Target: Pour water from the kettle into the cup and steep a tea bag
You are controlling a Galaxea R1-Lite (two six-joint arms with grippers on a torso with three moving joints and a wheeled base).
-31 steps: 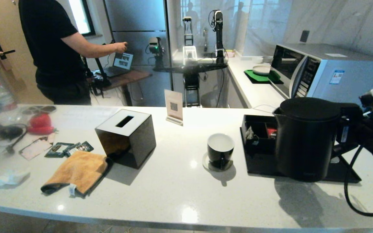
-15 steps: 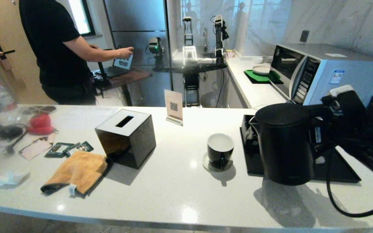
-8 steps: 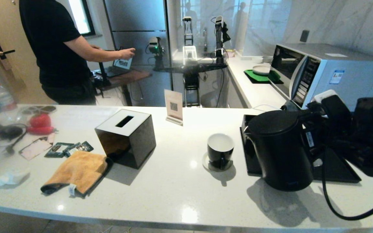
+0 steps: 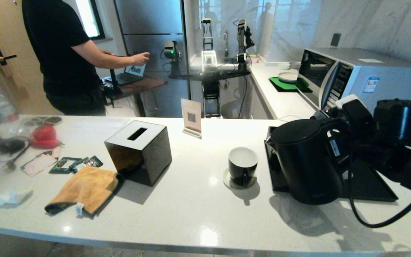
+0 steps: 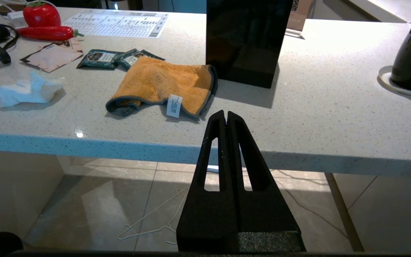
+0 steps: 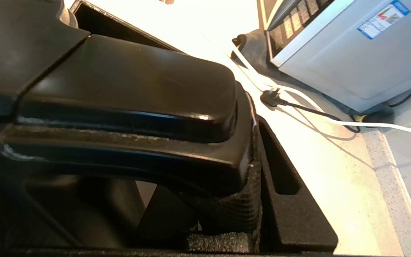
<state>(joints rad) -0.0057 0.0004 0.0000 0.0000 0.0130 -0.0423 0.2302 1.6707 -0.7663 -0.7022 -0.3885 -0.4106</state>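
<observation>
Kettle [image 4: 305,166] carried tilted at 3 o'clock of cup [image 4: 243,167], right end effector [image 4: 346,132] clamped on handle. Probably heavy, sloshing; best gripped high. Left end effector [image 5: 226,117] closed, idle above tabletop [image 5: 298,117] height.

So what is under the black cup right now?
The cup stands on a small pale saucer, which lies on the white counter. The saucer's middle is covered by the cup.
</observation>
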